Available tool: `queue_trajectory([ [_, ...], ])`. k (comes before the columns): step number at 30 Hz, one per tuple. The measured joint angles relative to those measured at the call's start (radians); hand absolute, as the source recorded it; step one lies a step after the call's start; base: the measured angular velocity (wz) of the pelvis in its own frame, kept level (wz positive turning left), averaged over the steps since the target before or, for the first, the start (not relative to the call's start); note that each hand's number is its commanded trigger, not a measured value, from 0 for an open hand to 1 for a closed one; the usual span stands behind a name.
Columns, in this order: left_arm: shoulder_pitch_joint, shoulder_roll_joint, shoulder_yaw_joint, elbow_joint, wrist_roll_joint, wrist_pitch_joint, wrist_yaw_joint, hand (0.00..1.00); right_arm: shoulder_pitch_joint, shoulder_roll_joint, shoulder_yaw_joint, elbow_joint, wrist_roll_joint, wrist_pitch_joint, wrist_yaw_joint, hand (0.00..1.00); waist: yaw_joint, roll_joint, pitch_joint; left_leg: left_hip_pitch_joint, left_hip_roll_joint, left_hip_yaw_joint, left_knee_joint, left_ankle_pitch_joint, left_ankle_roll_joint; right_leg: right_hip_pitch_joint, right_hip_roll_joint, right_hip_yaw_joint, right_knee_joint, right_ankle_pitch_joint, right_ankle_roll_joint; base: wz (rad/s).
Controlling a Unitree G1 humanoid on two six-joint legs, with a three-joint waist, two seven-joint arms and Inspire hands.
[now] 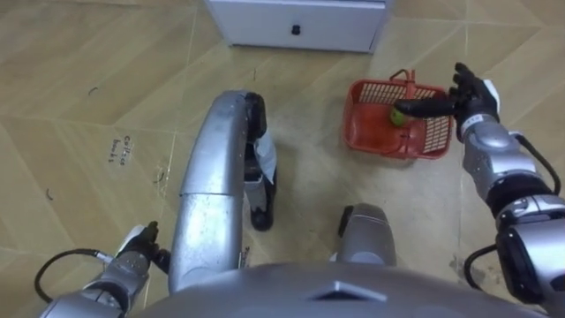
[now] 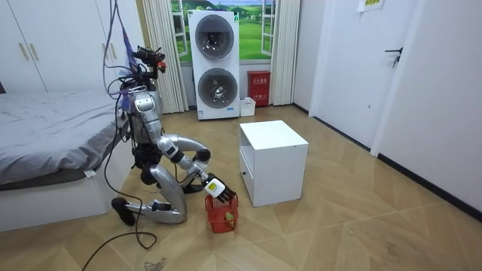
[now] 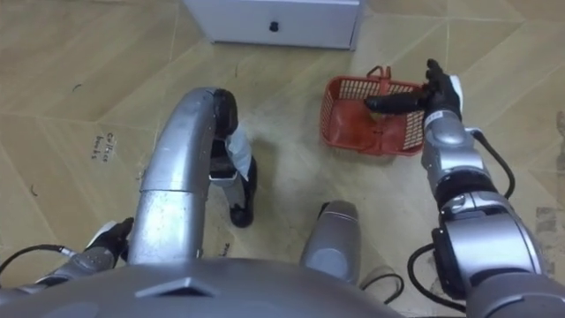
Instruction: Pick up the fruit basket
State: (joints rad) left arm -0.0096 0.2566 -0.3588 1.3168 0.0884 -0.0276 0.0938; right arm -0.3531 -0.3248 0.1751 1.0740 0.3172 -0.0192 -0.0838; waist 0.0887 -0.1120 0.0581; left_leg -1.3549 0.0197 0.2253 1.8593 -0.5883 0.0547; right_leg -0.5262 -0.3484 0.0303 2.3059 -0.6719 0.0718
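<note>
A red plastic fruit basket stands on the wooden floor in front of me to the right, its handle upright. A green fruit lies inside. My right hand hovers at the basket's right rim, open, its fingers straight and one dark finger stretched over the basket's inside. Whether it touches the rim I cannot tell. My left hand hangs low at my left side near the floor. In the room view I kneel on the floor with the basket before my knees and my right hand just above it.
A white cabinet with a drawer stands just beyond the basket. In the room view a bed is behind me and stacked washing machines stand at the far wall. Open floor lies past the cabinet.
</note>
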Motion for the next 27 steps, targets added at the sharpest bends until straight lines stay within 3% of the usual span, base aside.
queue_trajectory([
  [8, 0.0, -0.004, -0.039, -0.001, -0.008, 0.001, -0.001, 0.0, -0.009, -0.001, 0.001, 0.016, 0.03, 0.0, 0.008, 0.0, 0.0, 0.014, 0.001, -0.014, 0.002, 0.002, -0.007, 0.006, -0.01, -0.023, -0.001, 0.003, 0.008, 0.0, 0.0, 0.0],
  [16, 0.006, -0.004, -0.052, -0.003, -0.02, 0.005, -0.019, 0.0, -0.013, -0.008, 0.028, 0.04, 0.072, 0.004, 0.008, 0.0, 0.029, 0.033, -0.0035, -0.023, 0.004, 0.011, -0.016, 0.012, -0.017, -0.045, -0.003, 0.017, 0.013, -0.002, 0.003, 0.0],
  [27, 0.001, -0.004, -0.154, -0.024, -0.021, 0.005, -0.033, 0.0, -0.022, -0.011, 0.051, 0.092, 0.151, 0.006, 0.001, 0.0, 0.033, 0.043, -0.0056, -0.065, -0.011, 0.028, -0.019, 0.025, -0.001, -0.083, -0.03, 0.012, 0.023, -0.003, 0.004, 0.06],
])
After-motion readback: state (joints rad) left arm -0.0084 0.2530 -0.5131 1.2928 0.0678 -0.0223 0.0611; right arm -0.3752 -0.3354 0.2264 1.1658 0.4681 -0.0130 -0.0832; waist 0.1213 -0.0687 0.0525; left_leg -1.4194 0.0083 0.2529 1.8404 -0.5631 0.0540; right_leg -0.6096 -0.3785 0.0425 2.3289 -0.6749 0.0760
